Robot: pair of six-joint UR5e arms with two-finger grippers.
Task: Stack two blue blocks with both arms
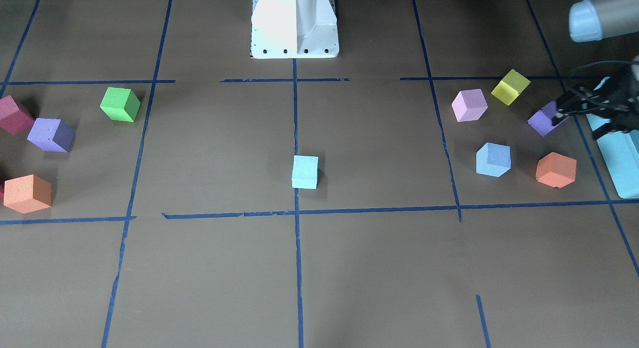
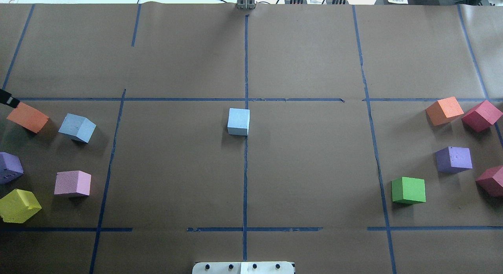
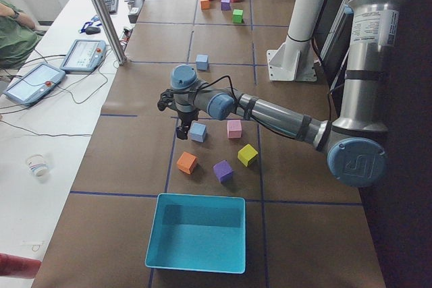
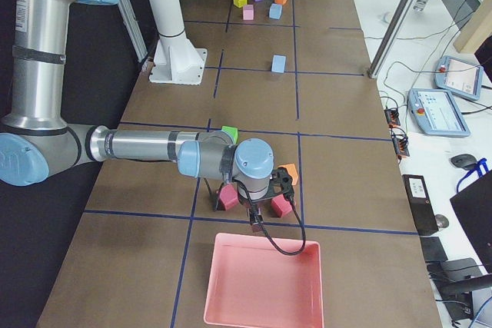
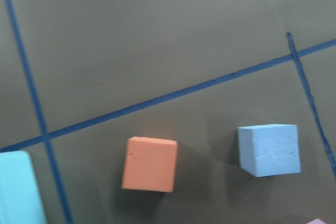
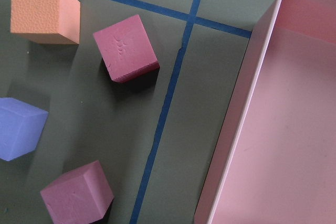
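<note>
At table centre, on a tape line, sits one blue block. The 2nd blue block is on my left side, near my left gripper. Jaws are open on both it and my right gripper.

No writing, label or number can be read anywhere.

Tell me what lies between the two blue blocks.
Only bare paper, crossed by one tape line, lies between the centre block and the left block. The overhead view shows this.
</note>
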